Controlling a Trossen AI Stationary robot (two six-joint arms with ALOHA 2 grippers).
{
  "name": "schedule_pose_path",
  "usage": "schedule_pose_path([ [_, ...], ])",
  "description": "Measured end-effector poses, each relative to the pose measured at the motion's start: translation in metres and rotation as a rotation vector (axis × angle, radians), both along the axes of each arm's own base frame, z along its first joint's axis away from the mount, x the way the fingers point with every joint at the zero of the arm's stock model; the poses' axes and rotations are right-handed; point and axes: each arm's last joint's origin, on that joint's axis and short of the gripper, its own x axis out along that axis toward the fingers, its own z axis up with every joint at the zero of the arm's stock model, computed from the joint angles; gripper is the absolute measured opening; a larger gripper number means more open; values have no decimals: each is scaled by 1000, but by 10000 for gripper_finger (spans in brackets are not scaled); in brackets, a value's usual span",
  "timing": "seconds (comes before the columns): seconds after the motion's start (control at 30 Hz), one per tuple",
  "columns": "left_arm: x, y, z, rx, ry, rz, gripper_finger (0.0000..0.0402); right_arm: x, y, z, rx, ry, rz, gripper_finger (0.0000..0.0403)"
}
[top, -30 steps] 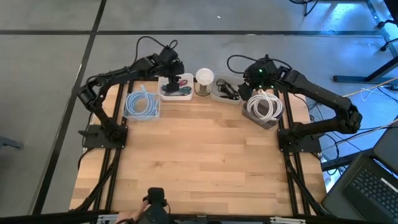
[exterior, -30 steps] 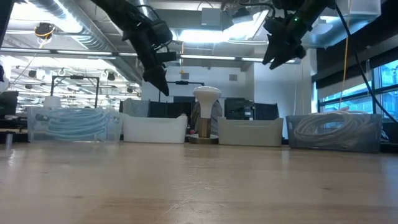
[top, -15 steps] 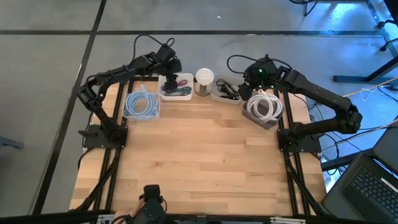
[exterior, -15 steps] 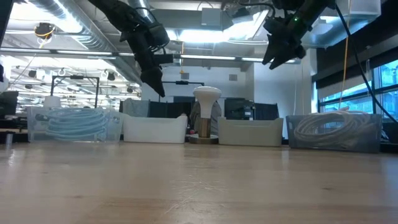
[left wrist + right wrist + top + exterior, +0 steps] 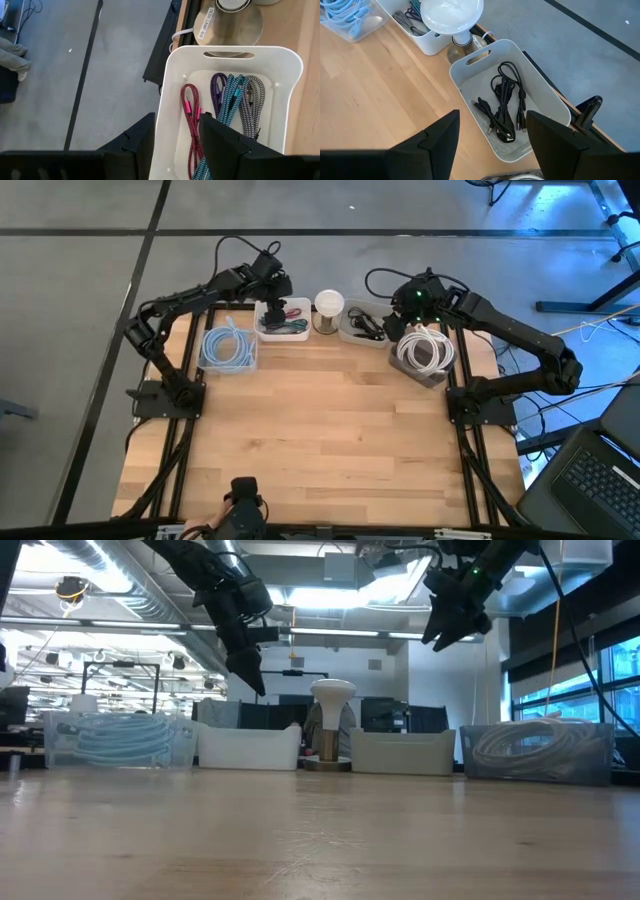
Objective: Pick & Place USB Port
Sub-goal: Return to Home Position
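Several black USB cables (image 5: 502, 107) lie loosely tangled in the gray bin (image 5: 547, 97). In the high view this bin sits at the upper middle of the frame, just right of center, along the far edge of the wooden surface (image 5: 320, 430).

Braided USB cables (image 5: 227, 107) in red, purple, teal and black-and-white lie side by side in the white bin (image 5: 172, 85). That bin is also at the upper middle of the high view, just left of center. A lamp (image 5: 329, 304) with a white shade stands between the two bins, its round base just beside the handle end of the white bin.

The left hand (image 5: 253, 678) hangs in the air above the white bin, in the upper left of the low view. Its fingers point down, are moderately apart and hold nothing. The right hand (image 5: 437, 637) hangs higher, in the upper right of the low view, above the right end of the gray bin. Its fingers are about half open and empty.

In the high view, a clear bin (image 5: 229, 347) holding a coil of light-blue cable stands left of the white bin. A second clear bin (image 5: 424, 354) holding a coil of white cable stands right of the gray bin.
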Motion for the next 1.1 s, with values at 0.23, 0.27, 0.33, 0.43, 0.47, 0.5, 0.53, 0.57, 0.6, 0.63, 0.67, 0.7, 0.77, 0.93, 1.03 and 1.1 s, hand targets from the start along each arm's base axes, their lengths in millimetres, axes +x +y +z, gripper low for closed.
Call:
schedule_pose_path([
  [0.23, 0, -1, -1, -18, -1, -7, 143, 0, 0, 0, 0, 0, 0, 232],
  [0.27, -1, -2, -1, -33, -3, -14, 143, 0, 0, 0, 0, 0, 0, 232],
  [0.33, -1, -4, -3, -70, -9, -35, 143, 0, 0, 0, 0, 0, 0, 232],
  [0.43, -2, -6, -4, -101, 2, -40, 143, 0, 0, 0, 0, 0, 0, 232],
  [0.47, -3, -6, -5, -105, 8, -39, 143, 0, 0, 0, 0, 0, 0, 232],
  [0.5, -3, -6, -5, -107, 12, -36, 143, 0, 0, 0, 0, 0, 0, 232],
  [0.53, -3, -6, -5, -110, 17, -33, 143, 0, 0, 0, 0, 0, 0, 232],
  [0.57, -4, -7, -6, -114, 23, -32, 143, 0, 0, 0, 0, 0, 0, 232],
  [0.6, -4, -7, -6, -115, 31, -27, 143, 0, 0, 0, 0, 0, 0, 232],
  [0.63, -5, -7, -6, -115, 35, -25, 143, 0, 0, 0, 0, 0, 0, 232],
  [0.67, -5, -7, -6, -113, 39, -22, 143, 0, 0, 0, 0, 0, 0, 232],
  [0.7, -5, -7, -6, -113, 40, -21, 143, 0, 0, 0, 0, 0, 0, 232],
  [0.77, -5, -7, -6, -115, 38, -16, 143, 0, 0, 0, 0, 0, 0, 232],
  [0.93, -5, -7, -6, -115, 38, -15, 143, 0, 0, 0, 0, 0, 0, 232],
  [1.03, -5, -7, -6, -115, 38, -15, 143, 0, 0, 0, 0, 0, 0, 232],
  [1.1, -5, -7, -6, -115, 38, -15, 143, 0, 0, 0, 0, 0, 0, 232],
])
